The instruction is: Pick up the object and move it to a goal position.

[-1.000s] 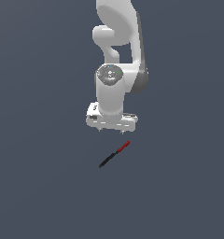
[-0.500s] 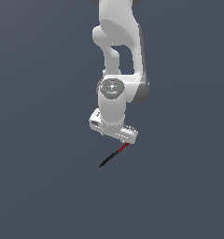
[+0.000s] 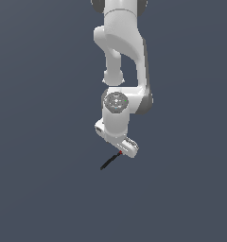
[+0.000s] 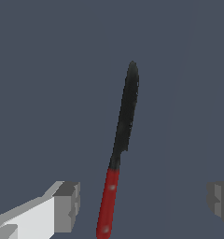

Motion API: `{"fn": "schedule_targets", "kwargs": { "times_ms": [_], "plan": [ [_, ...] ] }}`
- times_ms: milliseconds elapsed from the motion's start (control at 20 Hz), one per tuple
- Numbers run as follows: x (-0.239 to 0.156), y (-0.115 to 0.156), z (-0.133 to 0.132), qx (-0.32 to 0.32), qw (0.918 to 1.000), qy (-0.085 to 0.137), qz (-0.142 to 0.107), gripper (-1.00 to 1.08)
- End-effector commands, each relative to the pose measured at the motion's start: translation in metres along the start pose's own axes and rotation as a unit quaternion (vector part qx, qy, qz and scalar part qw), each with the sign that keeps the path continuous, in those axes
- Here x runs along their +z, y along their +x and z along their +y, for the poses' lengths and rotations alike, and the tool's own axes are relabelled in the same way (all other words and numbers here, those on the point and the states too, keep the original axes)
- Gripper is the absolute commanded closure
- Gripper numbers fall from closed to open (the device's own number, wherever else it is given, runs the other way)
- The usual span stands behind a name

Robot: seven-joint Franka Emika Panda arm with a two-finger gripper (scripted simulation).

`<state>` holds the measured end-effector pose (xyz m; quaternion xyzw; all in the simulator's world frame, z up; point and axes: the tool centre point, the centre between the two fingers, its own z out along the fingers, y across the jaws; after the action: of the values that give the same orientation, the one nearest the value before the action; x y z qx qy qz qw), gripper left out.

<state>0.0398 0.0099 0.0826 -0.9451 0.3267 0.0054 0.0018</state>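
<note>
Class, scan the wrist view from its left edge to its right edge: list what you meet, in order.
One gripper finger → red-handled black knife-like tool → the other finger, partly cut off at the edge.

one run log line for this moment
phase: pre-grasp | end effector: open, fingers either side of red handle | thin black-bladed red-handled knife: lying flat, ungrasped

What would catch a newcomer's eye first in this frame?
The white arm reaching down from the top of the exterior view against a bare grey-blue ground. Just under it lies a thin knife, black blade and red handle. In the wrist view the tool is open, its fingers on either side of the red handle.
</note>
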Motion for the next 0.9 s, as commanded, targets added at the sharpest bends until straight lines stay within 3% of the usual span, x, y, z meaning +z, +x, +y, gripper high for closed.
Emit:
{"fn": "schedule_targets", "kwargs": {
  "times_ms": [0,400,850],
  "plan": [
    [0.007,0.002,-0.003,0.028,0.9996,0.0,0.002,-0.92],
    [0.021,0.006,-0.01,0.083,0.9965,0.001,0.005,-0.92],
    [0.026,0.007,-0.011,0.093,0.9956,0.0,0.005,-0.92]
  ]
}}
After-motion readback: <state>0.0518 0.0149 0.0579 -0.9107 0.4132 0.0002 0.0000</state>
